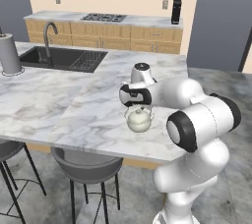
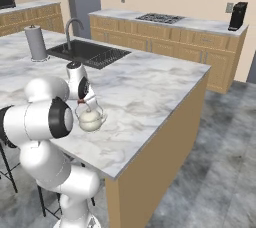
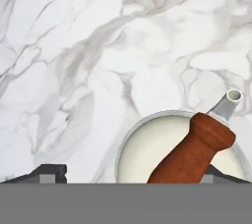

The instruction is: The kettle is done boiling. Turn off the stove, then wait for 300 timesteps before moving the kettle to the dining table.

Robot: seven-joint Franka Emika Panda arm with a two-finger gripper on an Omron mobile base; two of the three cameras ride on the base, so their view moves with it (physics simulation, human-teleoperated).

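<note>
The cream-white kettle [image 1: 139, 120] [image 2: 90, 120] stands upright on the marbled dining table [image 1: 59, 100] [image 2: 150, 87], near its front edge. My gripper [image 1: 139, 107] [image 2: 88, 106] [image 3: 133, 174] hangs just above the kettle, open, its tips wide apart on either side of the handle. In the hand view the reddish-brown wooden bar [image 3: 194, 152] lies slanted over the kettle's body [image 3: 147, 144], close to the right finger, and the short spout [image 3: 227, 102] points up and right. The stove [image 1: 103, 17] [image 2: 160, 18] sits on the far counter.
A sink [image 1: 64, 58] [image 2: 87, 52] with a faucet is set in the table's far left, with a paper towel roll [image 1: 9, 53] [image 2: 36, 43] beside it. Grey stools [image 1: 88, 166] stand under the front edge. A black coffee machine [image 1: 176, 12] [image 2: 238, 16] stands right of the stove.
</note>
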